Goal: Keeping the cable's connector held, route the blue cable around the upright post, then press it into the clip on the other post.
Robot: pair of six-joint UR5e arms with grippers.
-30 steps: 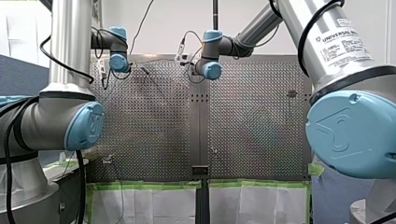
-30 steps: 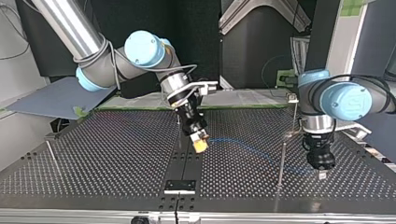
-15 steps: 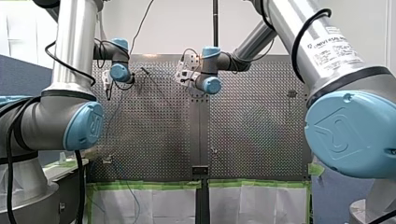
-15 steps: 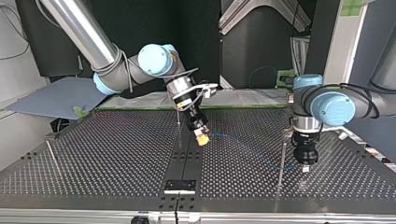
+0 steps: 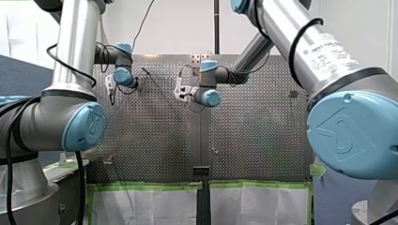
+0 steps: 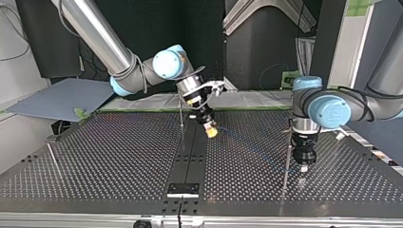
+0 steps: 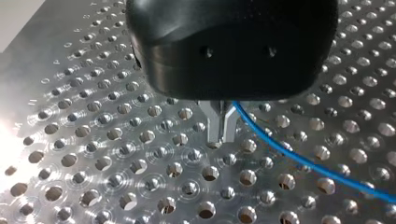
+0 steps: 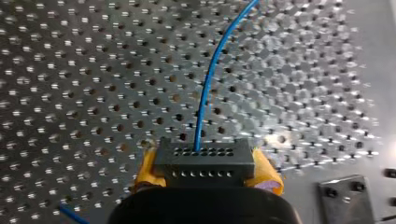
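While the blue cable [image 7: 303,162] runs low over the perforated surface [image 6: 95,156] between the two hands, its line has shifted over the last second. Its black connector [image 8: 204,161] stays clamped between the yellow pads [image 8: 267,171] of my right hand [image 6: 210,131]. The cable leaves the connector's face and arcs away ahead of it. That hand has drawn back towards the top view's far edge, close to a thin post [image 6: 181,114] near the surface's middle.

The other end of the span sits at my left hand [image 6: 303,167]. Its metal fingers [image 7: 212,123] are pinched nearly together, with the cable emerging right beside them, so I judge it to be gripping the cable. This hand has slid towards the top view's left. It was well apart from the upright post [image 6: 287,159] and now stands just beside it.

This looks like the approach to the wrap. The hold on the connector is intact and the span is being brought up to the post, but the cable does not yet bend around it. I cannot tell which side of the post the cable passes, or which post carries the clip. Pressing the cable into the clip is not yet done.
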